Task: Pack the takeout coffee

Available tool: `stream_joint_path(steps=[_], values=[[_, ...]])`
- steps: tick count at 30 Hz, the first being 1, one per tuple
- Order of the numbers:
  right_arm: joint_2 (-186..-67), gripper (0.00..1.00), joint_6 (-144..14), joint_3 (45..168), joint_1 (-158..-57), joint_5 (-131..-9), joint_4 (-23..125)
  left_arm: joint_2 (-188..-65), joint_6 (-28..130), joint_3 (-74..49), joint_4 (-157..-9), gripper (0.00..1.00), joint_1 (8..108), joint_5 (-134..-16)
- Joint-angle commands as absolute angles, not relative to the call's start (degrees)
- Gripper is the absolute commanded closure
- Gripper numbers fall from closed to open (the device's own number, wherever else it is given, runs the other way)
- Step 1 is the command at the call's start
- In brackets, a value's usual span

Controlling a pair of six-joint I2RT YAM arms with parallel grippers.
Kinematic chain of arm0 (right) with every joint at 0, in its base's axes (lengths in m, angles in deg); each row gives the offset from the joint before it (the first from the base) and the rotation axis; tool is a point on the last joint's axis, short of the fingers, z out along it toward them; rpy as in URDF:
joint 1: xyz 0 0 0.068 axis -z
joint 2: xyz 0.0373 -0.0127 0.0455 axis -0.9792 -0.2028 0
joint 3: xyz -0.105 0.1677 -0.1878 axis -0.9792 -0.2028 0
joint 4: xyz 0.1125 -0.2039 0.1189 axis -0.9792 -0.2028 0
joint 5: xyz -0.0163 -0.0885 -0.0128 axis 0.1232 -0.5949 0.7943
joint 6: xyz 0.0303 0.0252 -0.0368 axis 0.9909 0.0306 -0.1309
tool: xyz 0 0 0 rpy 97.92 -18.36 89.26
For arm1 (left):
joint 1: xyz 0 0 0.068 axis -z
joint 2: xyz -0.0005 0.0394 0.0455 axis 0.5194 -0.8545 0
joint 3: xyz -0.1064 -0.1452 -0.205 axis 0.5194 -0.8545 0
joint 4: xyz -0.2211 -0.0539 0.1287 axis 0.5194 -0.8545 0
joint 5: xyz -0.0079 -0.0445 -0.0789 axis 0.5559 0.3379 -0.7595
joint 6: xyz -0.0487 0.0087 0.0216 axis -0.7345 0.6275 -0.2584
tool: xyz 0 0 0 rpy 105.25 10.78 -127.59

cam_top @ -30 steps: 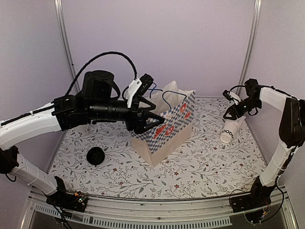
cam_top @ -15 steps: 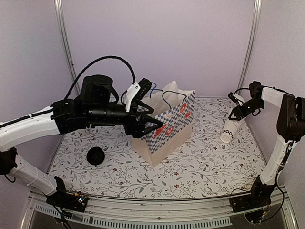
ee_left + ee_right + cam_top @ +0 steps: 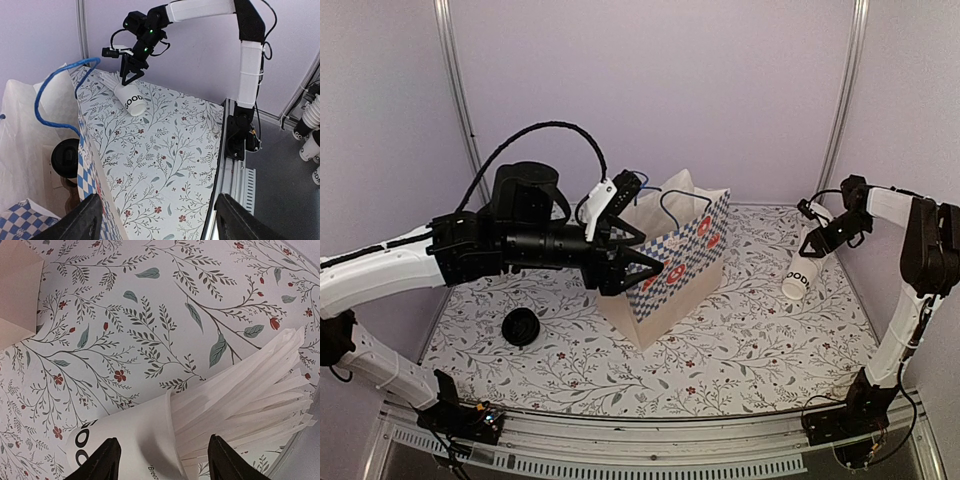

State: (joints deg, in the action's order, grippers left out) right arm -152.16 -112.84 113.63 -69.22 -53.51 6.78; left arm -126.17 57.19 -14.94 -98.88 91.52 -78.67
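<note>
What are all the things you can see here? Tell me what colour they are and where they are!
paper bag: one, blue-and-white checkered with blue cord handles, standing open mid-table.
takeout coffee: one, black lid showing, inside the bag.
lettered cup: one, white with black letters, tipped over at the table's right side.
sticks: a bunch, white, poking out of that cup.
black round thing: one, on the table's left; perhaps a lid.
cup stacks: a few, white, off the table, beyond the right arm's base.
table: one, white cloth with leaves and red flowers.
left gripper: black, open, by the bag's mouth.
right gripper: black, fingers astride the lettered cup; grip unclear.
</note>
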Motion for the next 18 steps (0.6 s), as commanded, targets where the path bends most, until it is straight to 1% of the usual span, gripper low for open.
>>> stream_joint_path(steps=[1, 9, 12, 15, 18], values=[[-151.2, 0.36, -109.0, 110.7, -68.9, -53.3, 11.3, -124.6, 56.8, -16.4, -97.5, 0.20, 92.6, -78.0], [-149.7, 0.34, -105.2, 109.1, -68.8, -52.6, 12.8, -123.9, 56.4, -17.1, -97.1, 0.20, 93.0, -77.4], [-148.7, 0.32, -103.4, 107.8, -68.8, -52.4, 14.3, -123.7, 55.5, -16.8, -96.1, 0.20, 94.5, -75.0], [-145.8, 0.28, -101.2, 106.0, -68.8, -53.0, 16.7, -125.3, 54.3, -14.1, -95.9, 0.19, 97.2, -70.2], [-142.3, 0.23, -96.1, 103.8, -68.8, -57.8, 19.4, -129.7, 54.4, -8.0, -99.2, 0.17, 100.9, -65.9]])
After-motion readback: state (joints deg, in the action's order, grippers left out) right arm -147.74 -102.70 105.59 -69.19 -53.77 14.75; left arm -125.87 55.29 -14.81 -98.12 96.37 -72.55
